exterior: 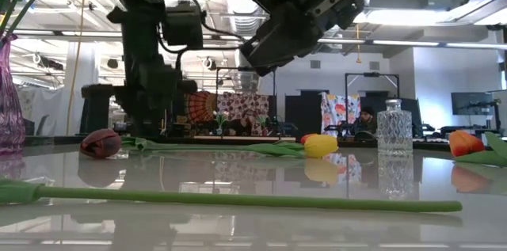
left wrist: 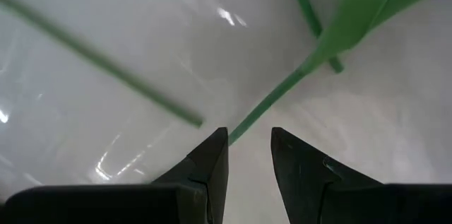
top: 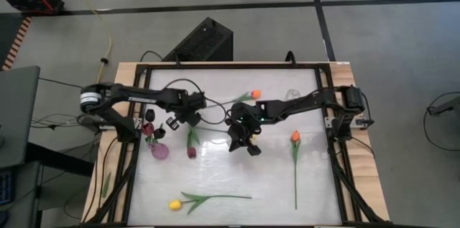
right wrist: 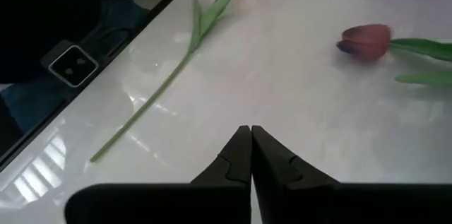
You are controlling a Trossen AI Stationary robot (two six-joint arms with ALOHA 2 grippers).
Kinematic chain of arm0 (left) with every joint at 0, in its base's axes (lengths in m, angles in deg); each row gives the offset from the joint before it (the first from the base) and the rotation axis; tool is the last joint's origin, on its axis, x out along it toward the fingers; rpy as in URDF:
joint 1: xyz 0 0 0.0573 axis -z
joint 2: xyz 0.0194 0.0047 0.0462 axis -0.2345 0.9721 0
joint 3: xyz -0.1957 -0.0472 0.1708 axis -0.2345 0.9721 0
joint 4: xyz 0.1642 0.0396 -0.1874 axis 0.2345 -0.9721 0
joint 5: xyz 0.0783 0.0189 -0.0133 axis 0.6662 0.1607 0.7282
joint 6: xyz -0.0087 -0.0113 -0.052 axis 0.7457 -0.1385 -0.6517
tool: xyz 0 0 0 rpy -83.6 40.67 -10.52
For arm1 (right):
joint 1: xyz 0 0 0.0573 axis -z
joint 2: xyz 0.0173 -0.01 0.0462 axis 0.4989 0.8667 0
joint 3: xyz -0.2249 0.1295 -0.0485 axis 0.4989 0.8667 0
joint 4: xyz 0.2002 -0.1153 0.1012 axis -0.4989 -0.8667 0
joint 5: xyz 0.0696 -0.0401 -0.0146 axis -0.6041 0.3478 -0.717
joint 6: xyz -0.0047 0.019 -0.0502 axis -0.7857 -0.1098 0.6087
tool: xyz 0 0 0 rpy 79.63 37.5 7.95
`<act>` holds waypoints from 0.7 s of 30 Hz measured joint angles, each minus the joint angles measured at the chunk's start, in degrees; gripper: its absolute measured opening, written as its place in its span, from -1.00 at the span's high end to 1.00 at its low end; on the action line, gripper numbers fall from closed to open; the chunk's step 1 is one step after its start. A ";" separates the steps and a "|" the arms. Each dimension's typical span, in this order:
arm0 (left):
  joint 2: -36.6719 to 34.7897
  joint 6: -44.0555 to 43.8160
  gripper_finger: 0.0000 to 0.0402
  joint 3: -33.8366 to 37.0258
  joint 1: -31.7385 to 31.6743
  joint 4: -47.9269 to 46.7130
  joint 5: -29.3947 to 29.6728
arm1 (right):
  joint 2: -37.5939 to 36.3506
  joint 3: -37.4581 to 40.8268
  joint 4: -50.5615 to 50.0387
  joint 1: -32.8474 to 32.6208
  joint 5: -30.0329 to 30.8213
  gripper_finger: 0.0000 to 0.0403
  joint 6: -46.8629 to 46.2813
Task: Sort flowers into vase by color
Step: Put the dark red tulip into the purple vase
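1. While both arms hang over mid-table, note: right gripper (right wrist: 251, 155) is pinched shut on nothing; left gripper (left wrist: 248, 155) has fingers apart, a green stem running up to the gap but not held.
2. Flowers lie flat on the table (top: 215, 185): yellow tulip (top: 175, 204) at near edge, maroon tulip (top: 192, 152) just beside the purple vase (top: 159, 151), one orange tulip (top: 295, 136) on the right side, another orange tulip (top: 255, 94) toward far edge.
3. Handling, my guess: light, stems thin and bendy, heads soft. Grab mid-stem, not the head.
4. Axes: yellow's stem runs left-right, head pointing left; right orange's runs near-far, head toward far edge.
5. You'll likely need to tip each stem upright before the vase.
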 joint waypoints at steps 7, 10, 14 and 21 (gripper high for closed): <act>4.75 0.88 0.51 -0.08 1.82 0.96 3.53 | 0.02 0.00 0.49 0.03 -0.08 0.85 1.11; 5.29 2.45 0.51 -0.21 2.42 0.84 3.70 | 0.00 0.00 0.37 0.02 -0.02 0.86 1.13; 5.34 4.49 0.53 -0.17 3.22 1.02 4.24 | 0.00 0.00 0.29 -0.10 -0.07 0.84 1.11; 5.11 3.92 0.95 0.00 4.54 0.48 5.50 | 0.00 0.00 0.27 0.00 -0.05 0.85 1.11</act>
